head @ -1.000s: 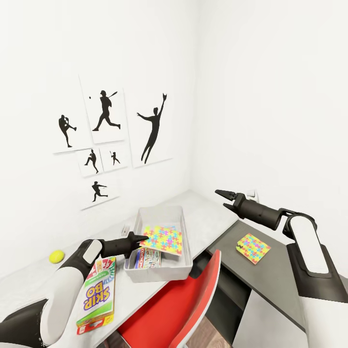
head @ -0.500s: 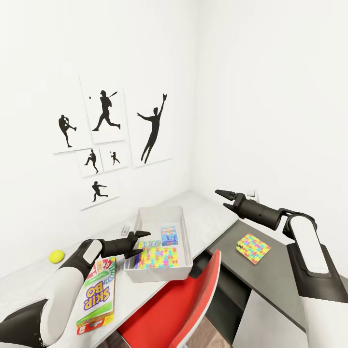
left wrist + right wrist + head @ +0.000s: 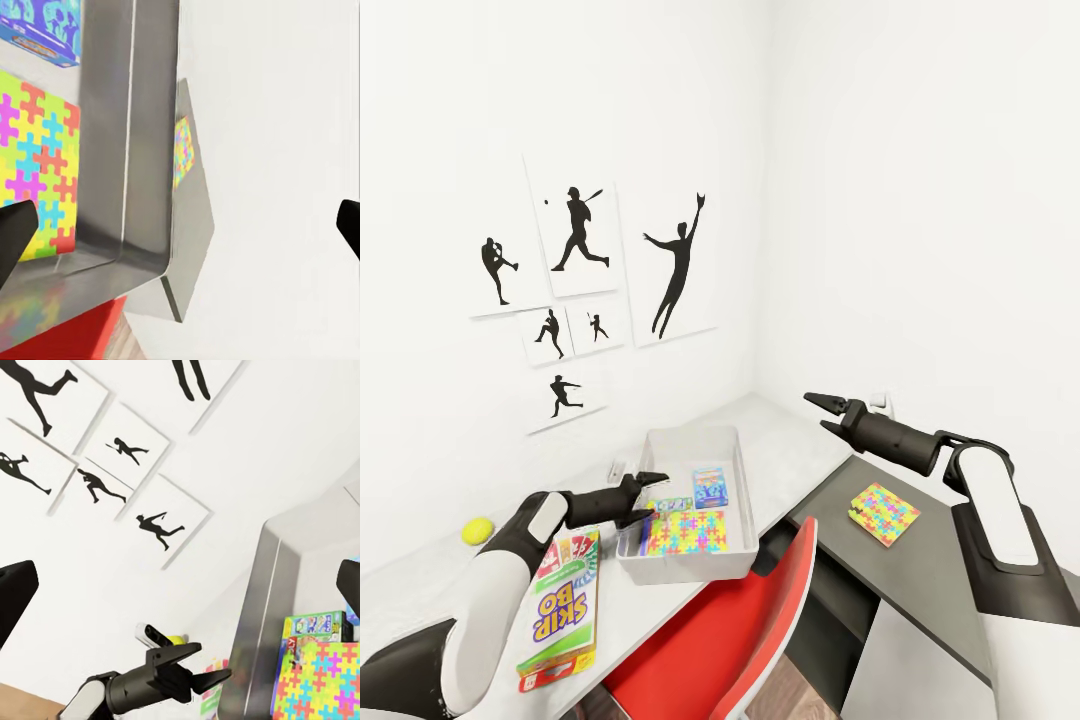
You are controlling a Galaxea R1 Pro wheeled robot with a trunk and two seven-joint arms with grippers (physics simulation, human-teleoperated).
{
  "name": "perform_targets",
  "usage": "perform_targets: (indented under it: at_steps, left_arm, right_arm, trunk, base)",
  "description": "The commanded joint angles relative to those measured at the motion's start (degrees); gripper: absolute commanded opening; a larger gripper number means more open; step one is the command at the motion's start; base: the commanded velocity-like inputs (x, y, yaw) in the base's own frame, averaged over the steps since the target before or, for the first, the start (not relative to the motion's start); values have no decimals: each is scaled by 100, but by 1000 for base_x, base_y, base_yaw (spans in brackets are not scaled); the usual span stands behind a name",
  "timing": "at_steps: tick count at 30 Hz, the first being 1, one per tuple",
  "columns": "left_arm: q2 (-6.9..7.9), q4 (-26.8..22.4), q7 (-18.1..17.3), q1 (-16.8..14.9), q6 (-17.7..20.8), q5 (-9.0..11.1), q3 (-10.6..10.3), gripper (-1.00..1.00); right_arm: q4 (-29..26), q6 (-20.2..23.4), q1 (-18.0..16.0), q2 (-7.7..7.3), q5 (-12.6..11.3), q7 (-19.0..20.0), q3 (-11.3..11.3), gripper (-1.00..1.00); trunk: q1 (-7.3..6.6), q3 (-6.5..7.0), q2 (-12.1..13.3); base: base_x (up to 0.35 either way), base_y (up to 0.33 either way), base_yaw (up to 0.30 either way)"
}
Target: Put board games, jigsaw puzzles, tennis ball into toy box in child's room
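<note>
Left tool point(image 3: 651, 497) spread empty at toy box point(image 3: 745, 520) rim; SKIP-BO box point(image 3: 560, 612) lies just behind, lengthwise along that arm.

Toy box point(image 3: 695, 443) far half holds a blue box — red chair point(image 3: 760, 620) crowds its front.
</note>
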Motion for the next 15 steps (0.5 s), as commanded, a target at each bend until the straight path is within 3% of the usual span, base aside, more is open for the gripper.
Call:
perform_targets:
  at_steps: [1, 9, 15]
  left_arm:
    - [1, -119, -102, -5, 42, -40, 21, 100]
    - [51, -1400, -653, 27, 567, -33, -30, 100]
    - [253, -1602, -995, 38, 590, -34, -38, 100]
  right_arm:
    - [0, 22, -5, -1, -44, -41, 1, 100]
    - [-3, 22, -6, -1, -44, -39, 14, 100]
    - [-5, 22, -14, -7, -44, -34, 81, 100]
  trunk:
    - [3, -9, -9]
    - [3, -9, -9]
    - [3, -9, -9]
  base:
    - [0, 0, 0]
    - [0, 0, 0]
    - [0, 0, 0]
